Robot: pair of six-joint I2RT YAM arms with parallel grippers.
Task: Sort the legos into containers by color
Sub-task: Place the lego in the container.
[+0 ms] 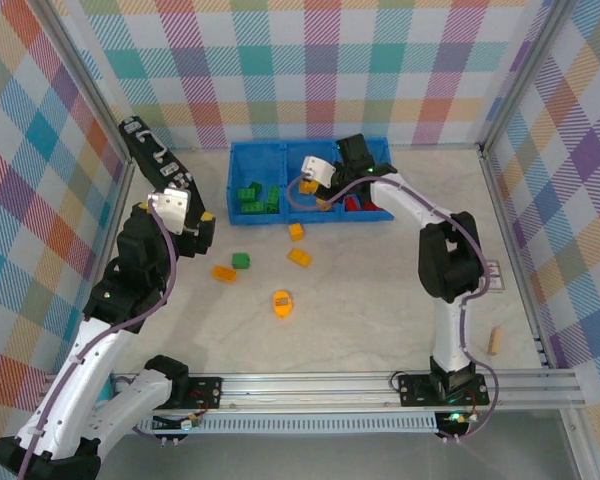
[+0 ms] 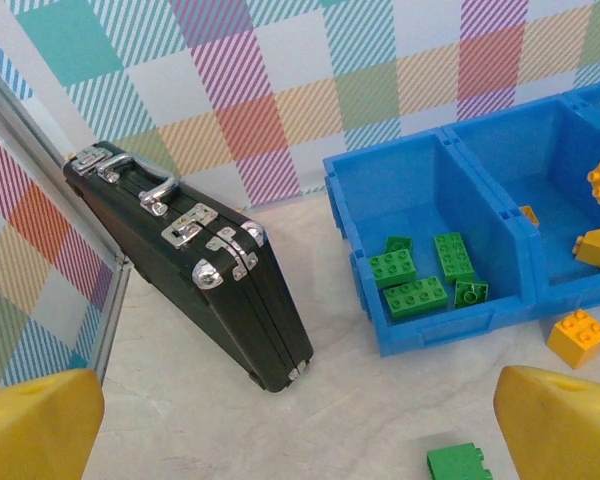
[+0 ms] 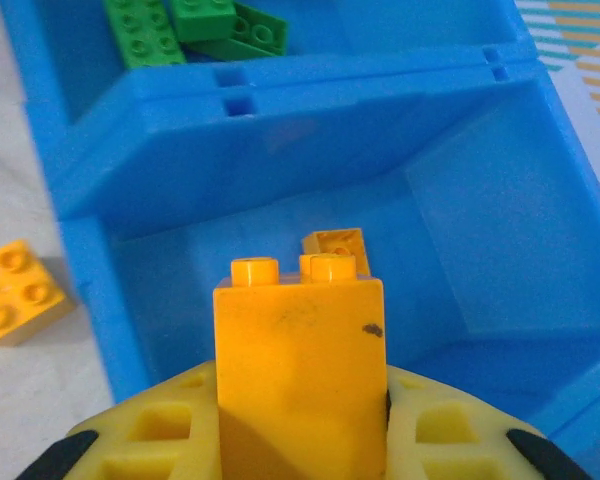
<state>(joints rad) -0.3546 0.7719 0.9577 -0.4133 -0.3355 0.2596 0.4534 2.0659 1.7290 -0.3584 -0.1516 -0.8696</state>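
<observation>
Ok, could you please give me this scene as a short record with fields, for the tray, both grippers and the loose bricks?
tray: blue tray, three compartments; green bricks left, small yellow brick middle, red bricks right
right gripper: shut on a held yellow brick, above the middle compartment
left gripper: open, holding nothing, near the black case
loose on table: three yellow bricks, one green brick, one rounded yellow piece
other: tan cylinder near the right edge

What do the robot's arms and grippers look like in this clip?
Both the left arm and right arm have white links, black joints and a looping purple-grey cable. The left gripper and right gripper have black bodies and yellow jaws.
</observation>
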